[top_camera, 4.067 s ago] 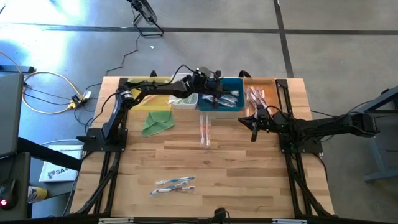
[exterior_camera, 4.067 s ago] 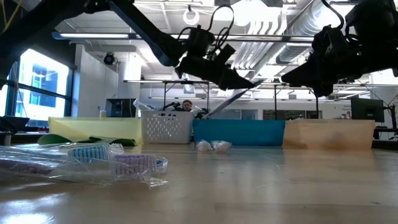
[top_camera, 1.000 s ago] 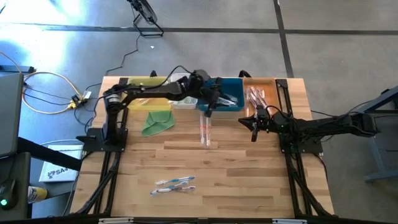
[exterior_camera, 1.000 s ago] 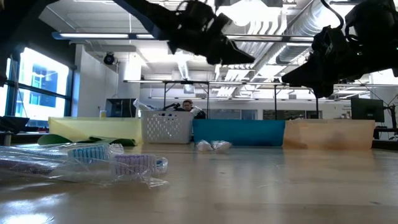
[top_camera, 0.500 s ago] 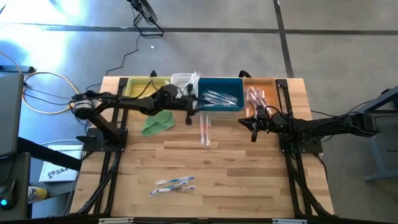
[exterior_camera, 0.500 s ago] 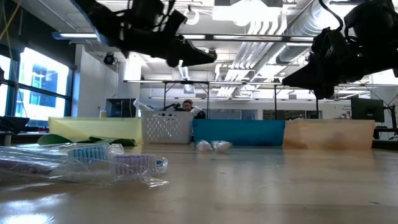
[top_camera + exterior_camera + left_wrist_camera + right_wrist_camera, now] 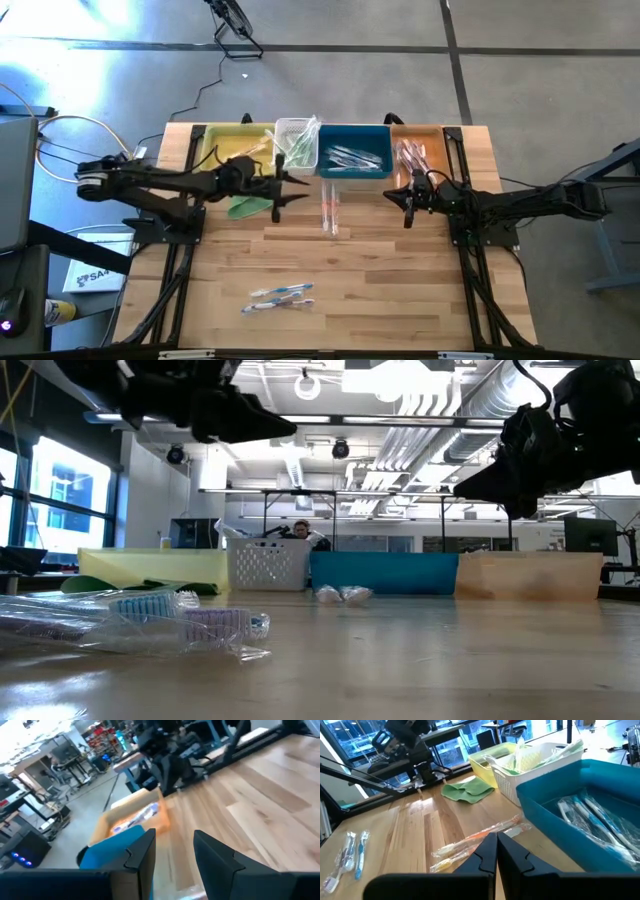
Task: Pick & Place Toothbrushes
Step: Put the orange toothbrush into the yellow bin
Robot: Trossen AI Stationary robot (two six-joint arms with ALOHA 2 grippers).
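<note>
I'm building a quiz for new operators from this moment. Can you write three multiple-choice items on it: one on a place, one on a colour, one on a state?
1. Where do the orange toothbrushes on the table lie?
A. in front of the blue bin
B. inside the yellow bin
C. on the green cloth

2. What colour is the bin between the yellow one and the blue one?
A. red
B. white
C. black

3. How do the right gripper's fingers stand?
A. spread wide
B. shut on a toothbrush
C. shut, holding nothing

Answers: 1 A, the high view shows them on bare wood just in front of the blue bin. 2 B, the white basket stands there. 3 C, the right wrist view shows the fingers together with nothing between them.
</note>
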